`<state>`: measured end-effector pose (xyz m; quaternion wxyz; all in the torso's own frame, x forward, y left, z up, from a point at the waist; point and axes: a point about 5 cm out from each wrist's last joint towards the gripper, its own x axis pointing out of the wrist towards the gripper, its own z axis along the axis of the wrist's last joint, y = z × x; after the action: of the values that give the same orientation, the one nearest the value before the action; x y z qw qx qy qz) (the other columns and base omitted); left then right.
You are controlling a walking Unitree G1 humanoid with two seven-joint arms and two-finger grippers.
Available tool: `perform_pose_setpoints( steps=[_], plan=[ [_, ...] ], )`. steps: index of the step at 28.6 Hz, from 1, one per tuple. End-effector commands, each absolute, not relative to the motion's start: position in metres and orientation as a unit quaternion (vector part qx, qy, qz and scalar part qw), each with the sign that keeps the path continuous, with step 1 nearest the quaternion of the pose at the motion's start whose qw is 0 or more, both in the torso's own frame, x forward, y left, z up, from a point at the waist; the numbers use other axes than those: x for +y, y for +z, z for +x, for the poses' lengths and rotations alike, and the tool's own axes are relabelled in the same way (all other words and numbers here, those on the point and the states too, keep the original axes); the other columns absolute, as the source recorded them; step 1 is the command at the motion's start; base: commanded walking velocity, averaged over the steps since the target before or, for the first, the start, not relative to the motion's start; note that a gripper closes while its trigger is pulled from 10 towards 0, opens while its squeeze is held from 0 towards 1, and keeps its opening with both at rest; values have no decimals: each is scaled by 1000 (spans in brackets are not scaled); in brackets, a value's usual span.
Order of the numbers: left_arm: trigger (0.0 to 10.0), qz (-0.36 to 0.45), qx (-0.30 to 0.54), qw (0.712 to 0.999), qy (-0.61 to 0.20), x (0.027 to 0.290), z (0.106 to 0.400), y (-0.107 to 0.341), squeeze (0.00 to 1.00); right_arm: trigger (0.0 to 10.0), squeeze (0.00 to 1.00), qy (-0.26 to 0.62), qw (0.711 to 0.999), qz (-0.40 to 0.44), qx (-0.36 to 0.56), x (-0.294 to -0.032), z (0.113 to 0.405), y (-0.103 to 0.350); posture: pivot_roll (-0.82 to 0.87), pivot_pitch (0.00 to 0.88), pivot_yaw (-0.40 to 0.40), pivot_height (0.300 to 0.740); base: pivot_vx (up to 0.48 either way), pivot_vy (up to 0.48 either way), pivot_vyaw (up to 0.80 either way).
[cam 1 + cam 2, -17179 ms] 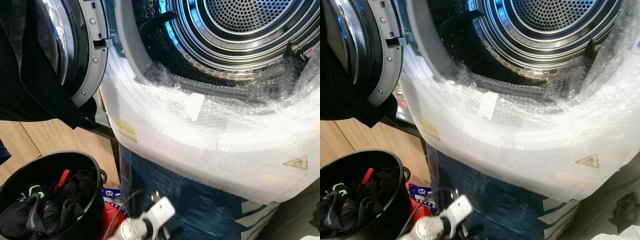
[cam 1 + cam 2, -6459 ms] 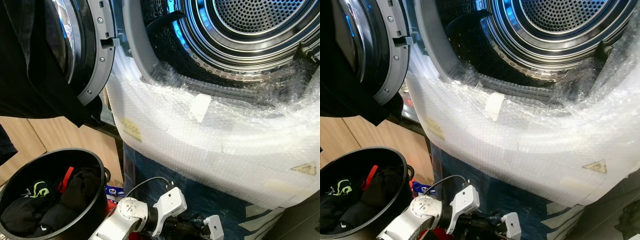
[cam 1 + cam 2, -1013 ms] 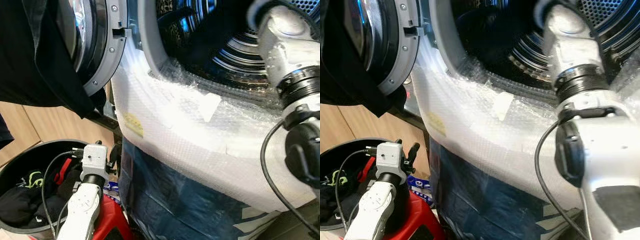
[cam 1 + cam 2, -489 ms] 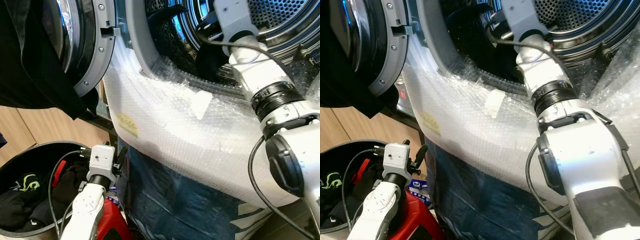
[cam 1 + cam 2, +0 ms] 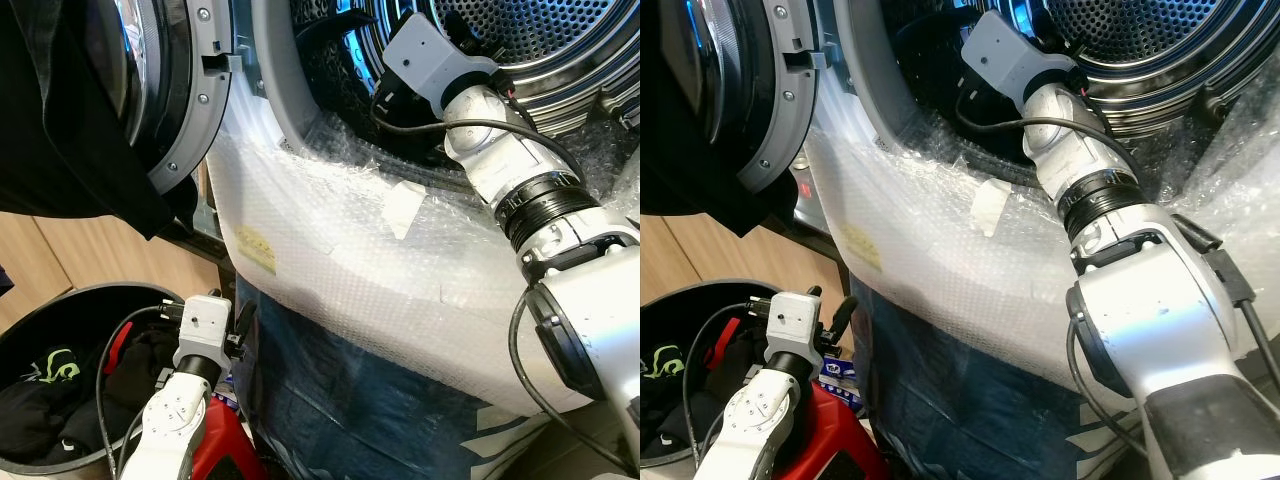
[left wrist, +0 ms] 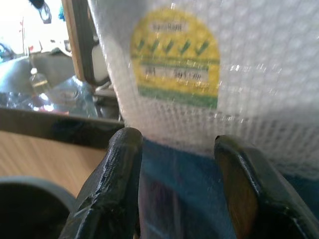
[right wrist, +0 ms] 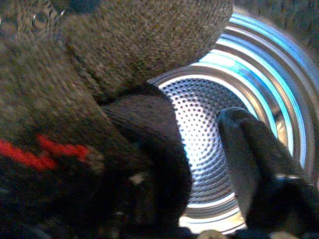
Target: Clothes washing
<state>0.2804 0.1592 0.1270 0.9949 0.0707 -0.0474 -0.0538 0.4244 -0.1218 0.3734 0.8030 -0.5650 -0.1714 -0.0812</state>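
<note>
The washing machine's steel drum (image 5: 520, 40) stands open, its door (image 5: 185, 100) swung to the left. My right arm (image 5: 500, 150) reaches over the bubble-wrapped front into the opening. In the right wrist view, a dark knitted garment with a red stripe (image 7: 84, 114) hangs against one side of my right gripper (image 7: 182, 119). The one visible finger (image 7: 254, 169) stands apart from it, and the drum shows through the gap. My left gripper (image 5: 830, 295) is low beside the black basket (image 5: 90, 292) of dark clothes, open and holding nothing.
Bubble wrap (image 5: 350, 260) with a yellow sticker (image 6: 174, 55) covers the machine's front. A black cloth (image 5: 60, 130) hangs over the door. A red object (image 5: 225, 450) sits under my left arm. Wooden panelling (image 5: 60, 260) lies behind the basket.
My right wrist has swung left and further into the drum opening with the garment. My left arm has risen beside the basket.
</note>
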Motion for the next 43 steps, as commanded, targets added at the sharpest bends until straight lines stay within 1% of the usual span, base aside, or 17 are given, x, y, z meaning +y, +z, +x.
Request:
perform_pose_setpoints(
  steps=[1,3,5,7,8,10,13,15,20,21,23,24,26,28,34,39,43],
  plan=[
    [10000,65,-46,995,-61,157,278,128,0,10000,1000,-95,796,-574,-165,-131,425,374,83,0,-50,740,0,0,0],
    [10000,66,-44,995,-68,156,277,128,0,10000,1000,-130,815,-544,-152,-147,423,382,93,0,-47,740,0,0,0],
    [10000,65,-43,994,-70,156,277,128,0,10000,1000,-161,819,-530,-149,-159,421,389,92,0,-44,740,0,0,0],
    [10000,66,-44,994,-71,156,277,128,0,10000,1000,-188,811,-534,-148,-169,419,395,95,0,-41,740,0,0,0],
    [10000,65,-45,994,-73,155,278,129,0,10000,1000,-219,791,-551,-154,-179,416,401,97,0,-43,740,0,0,0],
    [10000,64,-46,994,-71,156,277,131,0,10000,1000,-245,813,-502,-165,-192,412,411,102,0,-46,740,0,0,0],
    [10000,62,-43,995,-64,158,276,130,0,10000,1000,-242,810,-506,-171,-191,411,414,99,0,-42,740,0,0,0],
    [10000,65,-37,995,-67,158,274,128,0,10000,1000,-181,828,-507,-158,-178,417,402,99,0,-32,740,0,0,0],
    [10000,74,-43,994,-74,157,274,131,0,10000,1000,-91,808,-566,-134,-159,424,376,100,2,-20,740,0,0,0],
    [10000,70,-42,994,-73,157,275,132,0,10000,541,-68,805,-576,-123,-157,426,367,91,10,-16,740,0,0,0],
    [10000,69,-42,994,-73,158,276,133,0,10000,541,-57,804,-579,-118,-156,426,364,91,10,-16,740,0,0,0],
    [10000,66,-40,994,-76,158,276,133,0,10000,0,-25,808,-578,-112,-152,427,357,85,12,-13,740,0,0,0],
    [10000,66,-38,994,-80,157,277,133,0,10000,0,-2,808,-579,-109,-149,427,355,74,19,-7,740,0,0,0],
    [10000,65,-35,994,-84,156,276,132,0,10000,0,-1,794,-596,-118,-150,426,360,65,23,1,740,0,0,0],
    [10000,59,-31,994,-91,152,278,130,0,10000,0,17,808,-573,-137,-156,419,389,39,19,0,740,0,0,0],
    [10000,57,-29,994,-93,149,279,129,0,10000,0,119,822,-539,-142,-151,415,385,43,16,-3,740,0,0,0],
    [10000,56,-30,994,-92,150,279,129,0,10000,0,168,796,-566,-132,-155,411,375,41,21,-3,740,0,0,0]
  ],
)
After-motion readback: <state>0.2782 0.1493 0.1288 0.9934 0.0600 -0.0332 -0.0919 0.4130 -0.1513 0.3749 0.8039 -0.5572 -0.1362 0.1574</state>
